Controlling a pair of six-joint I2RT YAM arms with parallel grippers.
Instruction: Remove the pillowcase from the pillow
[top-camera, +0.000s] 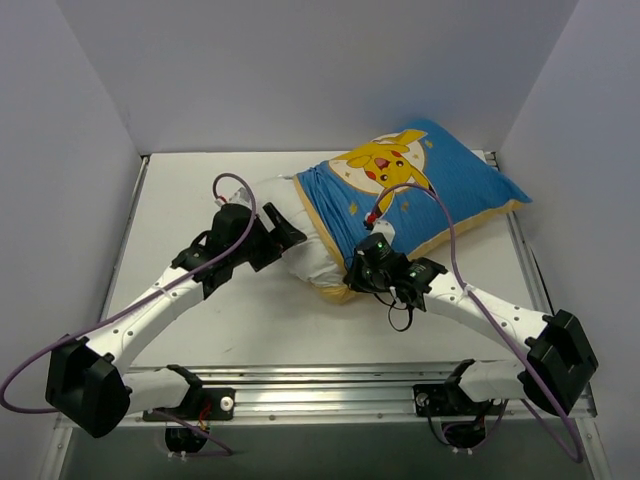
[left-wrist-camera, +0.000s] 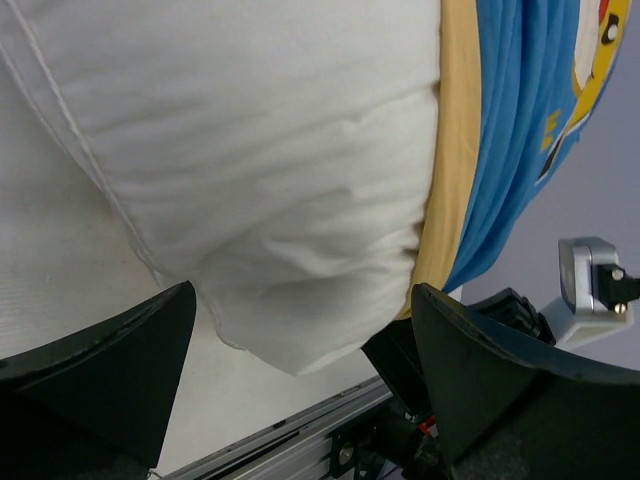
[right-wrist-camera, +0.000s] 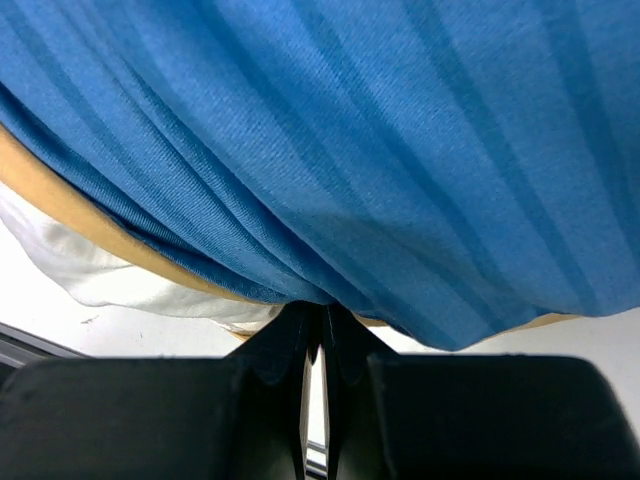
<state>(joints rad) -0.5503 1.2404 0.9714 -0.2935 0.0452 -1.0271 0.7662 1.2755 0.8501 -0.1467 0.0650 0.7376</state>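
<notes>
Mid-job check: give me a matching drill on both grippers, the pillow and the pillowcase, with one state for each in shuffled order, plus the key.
Things
1. left gripper
2. right gripper
3. pillow
4. pillowcase

States
A. shut, pinching the pillowcase
B. white end bare, sticking out on the left
C. open, above the white end
D. bunched in blue folds, covering the right part

Pairs: 1-C, 2-A, 3-B, 4-D
</notes>
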